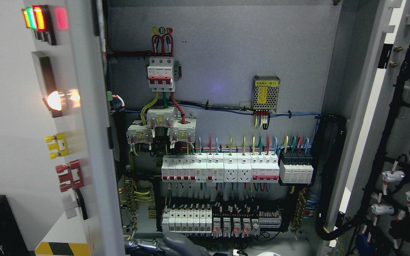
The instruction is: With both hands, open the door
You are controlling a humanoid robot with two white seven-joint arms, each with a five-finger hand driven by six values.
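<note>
- A grey, rounded part of the robot's body (pixel 182 245) shows at the bottom edge, left of the middle; which arm it belongs to cannot be told.
- It lies low and is cut off by the picture's edge, with dark parts just beside it on the left.
- No fingers can be made out on it.
- Neither hand is in view.

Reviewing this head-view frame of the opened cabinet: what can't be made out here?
- Robot hands: only a dark grey shape at the bottom edge shows; which hand, or any grasp, is cut off.
- Right door: cropped by the right edge, handle unseen.
- Yellow power-supply label: print too small.
- White lamp: glare hides it.
</note>
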